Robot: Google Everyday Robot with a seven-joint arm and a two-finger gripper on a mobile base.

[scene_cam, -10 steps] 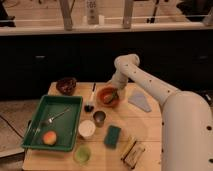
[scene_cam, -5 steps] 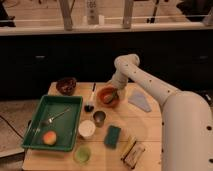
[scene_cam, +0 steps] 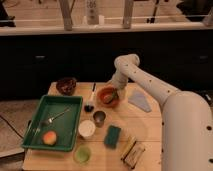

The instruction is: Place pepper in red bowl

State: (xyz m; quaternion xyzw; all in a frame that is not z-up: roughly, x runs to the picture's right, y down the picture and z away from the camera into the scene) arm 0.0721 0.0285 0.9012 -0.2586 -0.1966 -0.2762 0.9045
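Observation:
The red bowl (scene_cam: 106, 96), round and orange-red with a thick rim, stands on the wooden table just right of centre at the back. My gripper (scene_cam: 113, 94) reaches down from the white arm to above the bowl's right side. A small dark-green lump, the pepper (scene_cam: 110, 96), shows right at the gripper's tip over the bowl. I cannot tell whether it rests on the bowl or hangs in the gripper.
A dark brown bowl (scene_cam: 65, 85) sits at the back left. A green tray (scene_cam: 35, 131) holds a fork (scene_cam: 55, 117) and an orange-pink fruit (scene_cam: 49, 138). A white cup (scene_cam: 86, 129), metal cup (scene_cam: 99, 118), green sponge (scene_cam: 112, 136), snack bars (scene_cam: 132, 150) and grey cloth (scene_cam: 140, 101) lie around.

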